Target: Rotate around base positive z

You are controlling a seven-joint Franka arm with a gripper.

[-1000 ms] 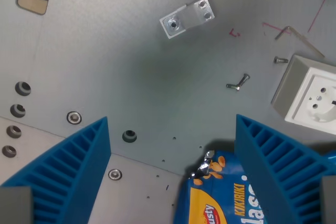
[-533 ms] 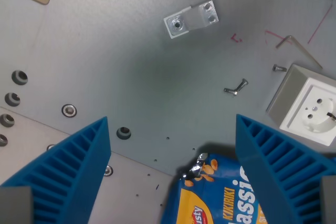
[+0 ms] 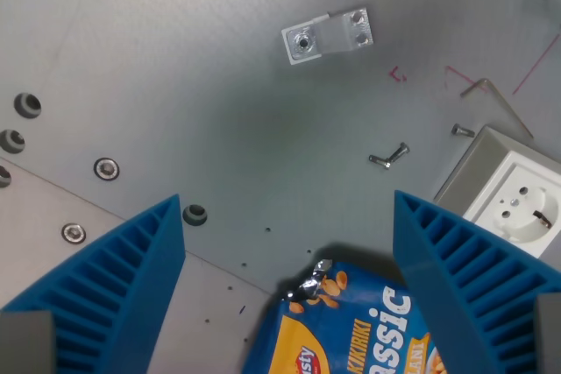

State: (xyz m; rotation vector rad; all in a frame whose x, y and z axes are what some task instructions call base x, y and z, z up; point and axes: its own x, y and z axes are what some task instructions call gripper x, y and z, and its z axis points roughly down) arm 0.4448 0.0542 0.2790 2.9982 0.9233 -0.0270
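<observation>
My gripper (image 3: 289, 291) is open, its two blue ribbed fingers (image 3: 114, 291) rising from the bottom corners of the wrist view, wide apart with nothing between them. Below the gap lies a blue and orange snack bag (image 3: 351, 330) on the grey metal table (image 3: 219, 102), cut off by the lower edge. The bag sits nearer the right finger, and I cannot tell whether it touches it.
A small metal bracket (image 3: 328, 34) lies at the top centre. A loose screw (image 3: 389, 157) and an Allen key (image 3: 491, 94) lie to the right. A white power socket box (image 3: 508, 199) sits at the right edge. Bolt holes (image 3: 106, 168) dot the left side.
The whole scene has turned and slid in the picture: the bag shows more, the socket has dropped slightly to the left, the bolt holes have shifted left. The camera has rotated; nothing itself moved.
</observation>
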